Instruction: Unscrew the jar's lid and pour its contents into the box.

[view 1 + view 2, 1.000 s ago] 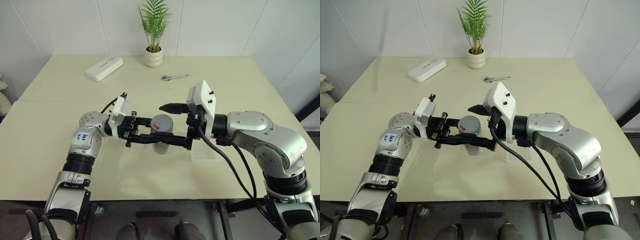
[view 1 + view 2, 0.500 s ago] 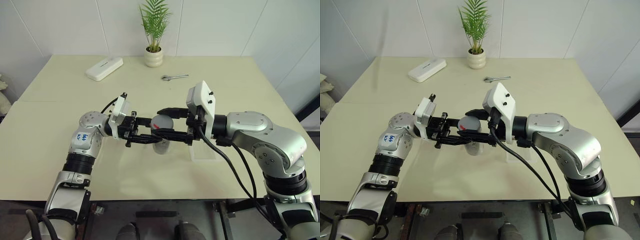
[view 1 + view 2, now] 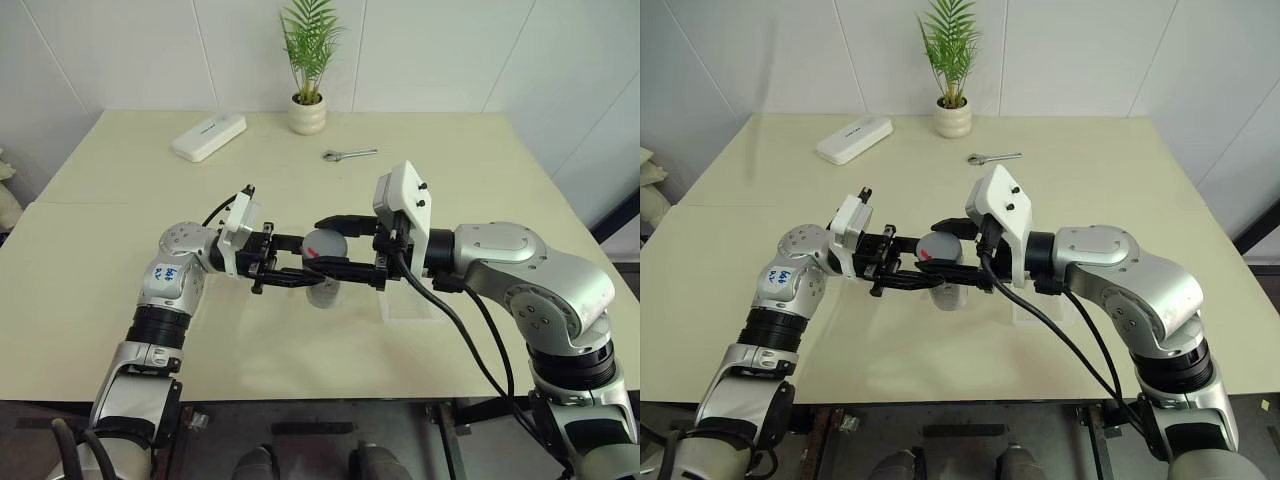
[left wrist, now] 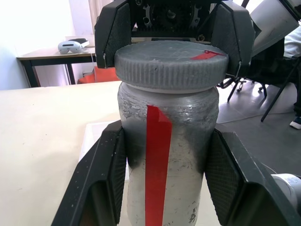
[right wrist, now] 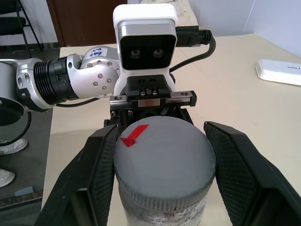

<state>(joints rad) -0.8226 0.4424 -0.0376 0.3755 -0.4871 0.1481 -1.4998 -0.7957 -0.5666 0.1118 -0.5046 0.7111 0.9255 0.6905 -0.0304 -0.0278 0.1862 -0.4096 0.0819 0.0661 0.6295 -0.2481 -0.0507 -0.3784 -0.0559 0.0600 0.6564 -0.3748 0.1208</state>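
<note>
**Both grippers on the jar, lid clamped**

From my console I see the jar (image 4: 167, 174) held upright in mid-air above the middle of the table (image 3: 120, 250), its long axis vertical. It is a small cylinder with a silvery-grey, scuffed and flaky-looking coat, darker near the shoulder, and a strip of smooth red tape running straight down its side. The left gripper (image 3: 300, 262) reaches in level from my left and is closed on the jar's body; its ribbed black pads press against both flanks of the cylinder.

The lid (image 5: 162, 153) sits on top, flat face up: a round, matte grey cap with fine knurling around its rim and a small red mark near one edge (shaped like a tick). It overhangs the jar's neck slightly. The right gripper (image 3: 340, 245) comes in level from the opposite side, and its two textured black fingers (image 5: 101, 165) pinch the lid's rim.

The box (image 3: 408, 305), a shallow clear plastic tray, lies flat on the pale, smooth tabletop just beside the jar, under the right forearm.
</note>
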